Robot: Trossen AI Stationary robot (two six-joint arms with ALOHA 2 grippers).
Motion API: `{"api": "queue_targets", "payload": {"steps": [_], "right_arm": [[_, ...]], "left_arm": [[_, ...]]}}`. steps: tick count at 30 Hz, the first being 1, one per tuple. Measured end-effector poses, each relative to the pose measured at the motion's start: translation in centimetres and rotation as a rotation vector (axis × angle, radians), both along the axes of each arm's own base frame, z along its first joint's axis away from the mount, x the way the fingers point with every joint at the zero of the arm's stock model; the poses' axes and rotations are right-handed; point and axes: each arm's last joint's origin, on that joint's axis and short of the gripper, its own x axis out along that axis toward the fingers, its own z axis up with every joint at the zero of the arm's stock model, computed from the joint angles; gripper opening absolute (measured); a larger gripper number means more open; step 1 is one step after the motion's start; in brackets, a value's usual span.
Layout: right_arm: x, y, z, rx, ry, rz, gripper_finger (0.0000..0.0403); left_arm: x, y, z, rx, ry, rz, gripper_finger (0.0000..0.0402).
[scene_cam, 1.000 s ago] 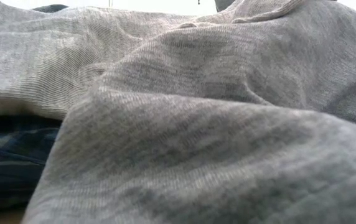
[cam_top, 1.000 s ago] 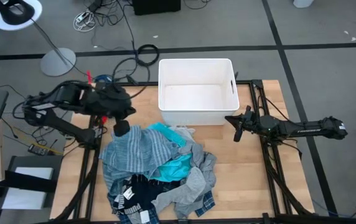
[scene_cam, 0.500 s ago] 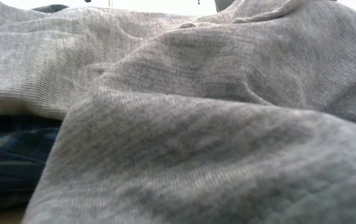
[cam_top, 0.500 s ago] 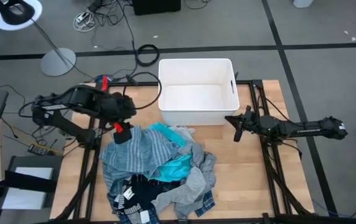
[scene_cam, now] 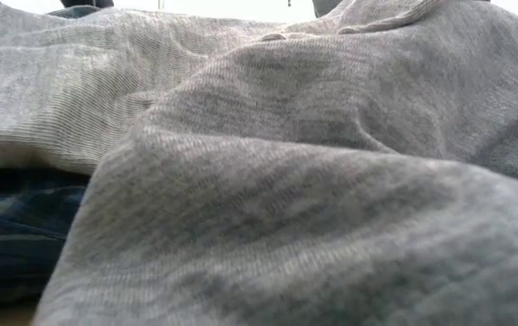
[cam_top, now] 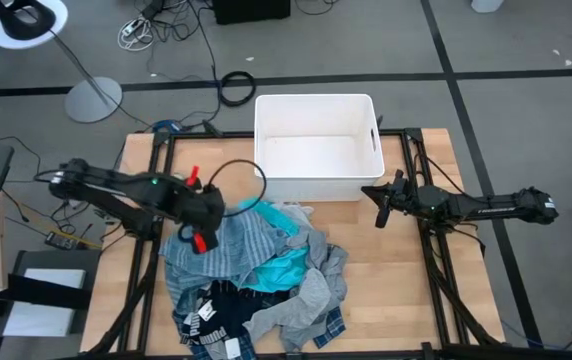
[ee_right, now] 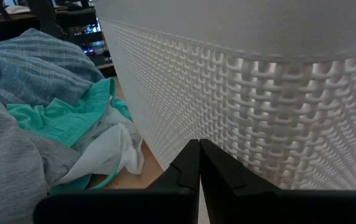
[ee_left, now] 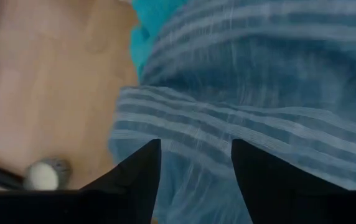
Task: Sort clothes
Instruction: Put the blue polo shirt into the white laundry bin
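Tabletop: striped garment [cam_top: 228, 240] beneath left claw [cam_top: 204, 240].

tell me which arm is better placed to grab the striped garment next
Left: its tool hangs open right over the striped garment. The right tool is shut, parked beside the white bin.

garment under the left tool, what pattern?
Blue-grey stripes: the striped garment fills the left wrist view, beneath the open left tool.

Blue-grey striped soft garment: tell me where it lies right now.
In the high view the blue-grey striped soft garment tops the left side of the clothes heap, just in front of the white rectangular plastic bin, with the left claw, open, directly over its left edge.
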Motion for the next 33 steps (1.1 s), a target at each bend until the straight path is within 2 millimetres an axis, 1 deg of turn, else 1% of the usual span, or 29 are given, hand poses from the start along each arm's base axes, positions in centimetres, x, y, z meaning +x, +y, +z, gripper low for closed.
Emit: {"api": "queue_targets", "payload": {"steps": [3,7,9,11,13,14,15,17,18,20,21,23,25,28,33], "right_arm": [[0.0,0.0,0.0,0.0,0.0,0.0,0.0013],[0.0,0.0,0.0,0.0,0.0,0.0,0.0013],[0.0,0.0,0.0,0.0,0.0,0.0,0.0013],[0.0,0.0,0.0,0.0,0.0,0.0,0.0013],[0.0,0.0,0.0,0.0,-0.001,0.0,0.0013],[0.0,0.0,0.0,0.0,-0.001,0.0,0.0013],[0.0,0.0,0.0,0.0,-0.001,0.0,0.0013],[0.0,0.0,0.0,0.0,-0.001,0.0,0.0013],[0.0,0.0,0.0,0.0,-0.001,0.0,0.0013],[0.0,0.0,0.0,0.0,-0.002,0.0,0.0013],[0.0,0.0,0.0,0.0,-0.002,0.0,0.0013],[0.0,0.0,0.0,0.0,-0.002,0.0,0.0013],[0.0,0.0,0.0,0.0,-0.002,0.0,0.0013],[0.0,0.0,0.0,0.0,-0.003,0.0,0.0013],[0.0,0.0,0.0,0.0,-0.003,0.0,0.0013]], "left_arm": [[0.3,-0.1,-2.4,-0.017,-0.038,0.012,0.0202],[0.3,-0.1,-6.6,-0.03,0.02,0.04,0.0202],[0.3,0.1,-8.7,-0.061,0.026,0.109,0.0201],[0.1,0.4,-10.7,-0.128,0.054,0.181,0.0196],[-0.2,0.5,-12.3,-0.201,0.076,0.217,0.0169],[-0.3,0.4,-12.8,-0.233,0.083,0.227,0.0145],[-0.4,0.4,-13.1,-0.259,0.092,0.233,0.0115],[-0.4,0.3,-13.1,-0.288,0.1,0.238,0.0041],[-0.2,0.3,-12.8,-0.294,0.093,0.25,0.0022],[0.3,0.2,-11.6,-0.301,0.059,0.25,0.001],[0.6,0.1,-10.8,-0.301,0.039,0.249,0.0006],[1.1,0.1,-8.6,-0.284,-0.012,0.246,0.0004],[1.5,0.1,-6.0,-0.252,-0.066,0.248,0.0003],[1.5,0.3,-1.4,-0.197,-0.161,0.248,0.0002],[0.6,0.9,5.9,-0.139,-0.373,0.274,0.0001]]}}
